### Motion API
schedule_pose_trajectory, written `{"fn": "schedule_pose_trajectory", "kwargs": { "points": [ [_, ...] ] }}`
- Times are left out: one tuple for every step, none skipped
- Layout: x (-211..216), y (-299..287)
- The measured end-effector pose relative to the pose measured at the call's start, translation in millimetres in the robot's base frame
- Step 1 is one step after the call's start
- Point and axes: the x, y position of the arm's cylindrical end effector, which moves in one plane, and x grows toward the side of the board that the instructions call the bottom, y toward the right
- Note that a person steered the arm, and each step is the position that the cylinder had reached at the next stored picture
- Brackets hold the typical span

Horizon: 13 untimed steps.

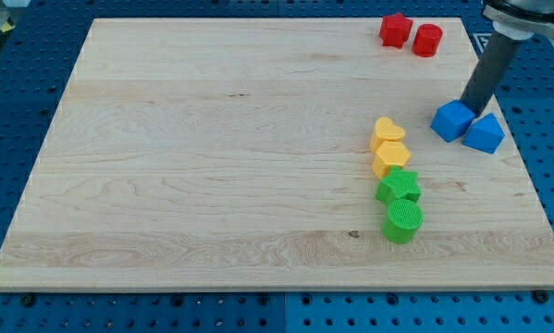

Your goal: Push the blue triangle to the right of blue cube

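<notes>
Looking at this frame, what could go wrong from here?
1. The blue triangle sits at the board's right edge; another rightward shove may tip it off.
2. My tip is wedged between both blocks, so it may drag the blue cube along too.

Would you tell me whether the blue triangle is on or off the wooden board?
On: the blue triangle sits wholly on the board, near its right edge.

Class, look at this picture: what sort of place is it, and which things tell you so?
Probably a robotics lab bench: a wooden board lies on a blue perforated base, and my tip rests by the blue cube and blue triangle.
</notes>
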Motion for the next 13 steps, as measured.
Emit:
{"fn": "schedule_pose_trajectory", "kwargs": {
  "points": [
    [10, 0],
    [28, -5],
    [29, -17],
    [30, -31],
    [30, -40],
    [20, -33],
    [-8, -1],
    [-12, 43],
    [19, 74],
    [44, 74],
    [56, 50],
    [52, 10],
    [42, 10]
  ]
}}
